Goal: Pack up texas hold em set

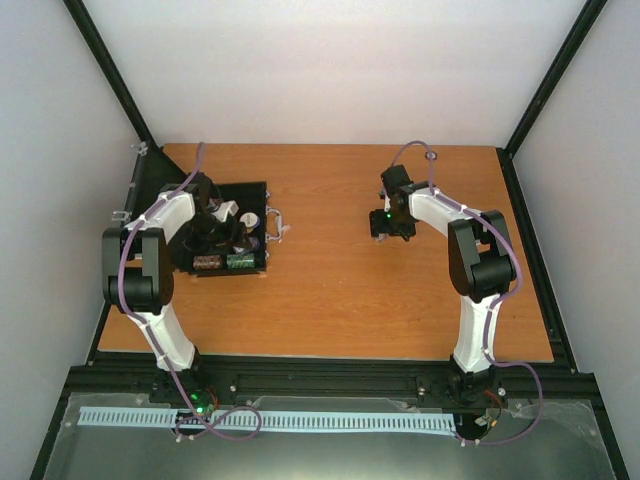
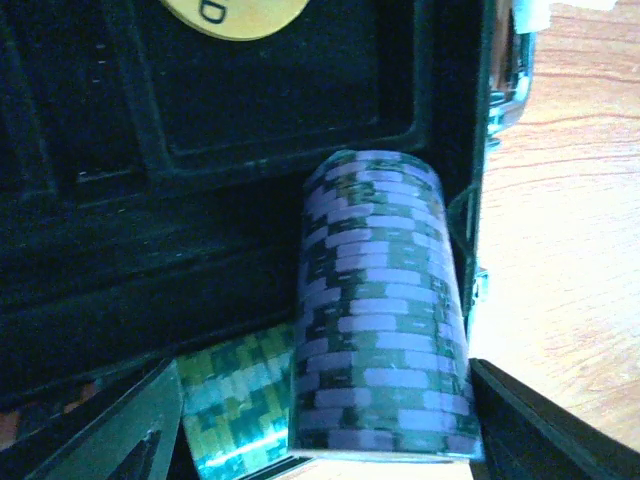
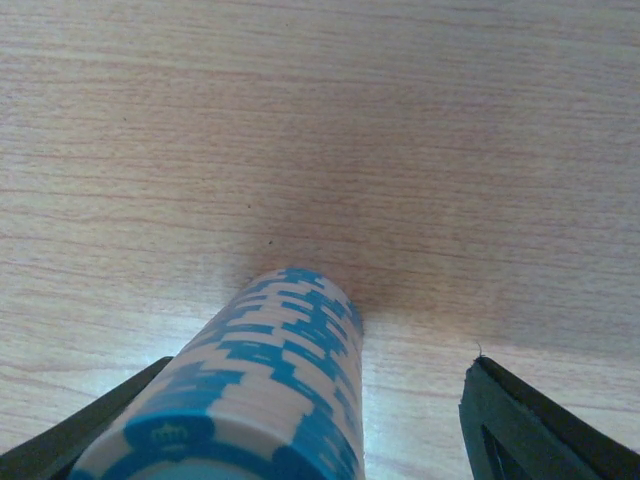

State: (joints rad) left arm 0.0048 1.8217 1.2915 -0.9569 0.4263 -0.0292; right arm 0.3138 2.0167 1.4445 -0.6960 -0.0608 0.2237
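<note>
The black case lies open on the left of the table, its compartment floor dark in the left wrist view. My left gripper hangs over it, jaws wide apart. A purple-and-dark striped chip stack sits between them, close to the right finger. A green striped stack lies beside it in the case. A yellow dealer disc rests further in. My right gripper is open around a blue-and-white chip stack on the bare wood, near its left finger.
The case's silver handle sticks out toward the table's middle. Other chip stacks show at the case's near edge. Black frame posts run along both sides, and white walls close the table in.
</note>
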